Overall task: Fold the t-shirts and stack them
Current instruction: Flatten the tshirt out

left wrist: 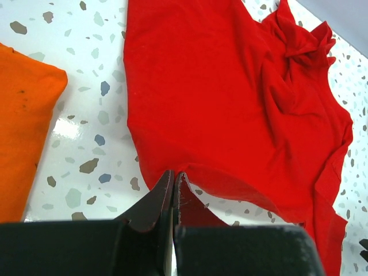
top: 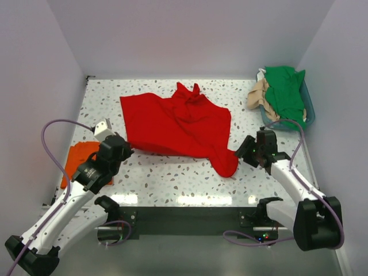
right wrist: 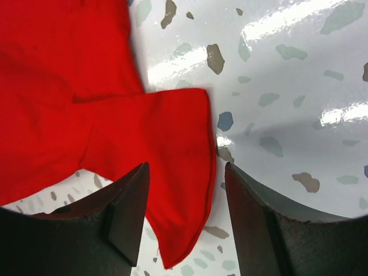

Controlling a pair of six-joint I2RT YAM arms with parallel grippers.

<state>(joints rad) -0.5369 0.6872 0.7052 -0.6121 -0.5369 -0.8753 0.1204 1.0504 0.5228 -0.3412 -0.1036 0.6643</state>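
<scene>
The large red t-shirt [top: 178, 123] lies crumpled and partly spread on the speckled table, one sleeve trailing to the front right. My left gripper [top: 127, 150] is shut on its front left hem; in the left wrist view the gripper [left wrist: 174, 175] pinches the edge of the red t-shirt [left wrist: 230, 103]. My right gripper [top: 244, 152] is open, and in the right wrist view it [right wrist: 184, 172] straddles the end of the red sleeve [right wrist: 172, 144] without closing on it. A folded orange t-shirt [top: 77, 161] lies at the left edge, also in the left wrist view [left wrist: 23, 132].
A teal basket [top: 309, 109] at the back right holds a green t-shirt [top: 286, 89] and a tan one [top: 260, 95]. Walls close in the table on the left, back and right. The table's front edge runs just ahead of the arm bases.
</scene>
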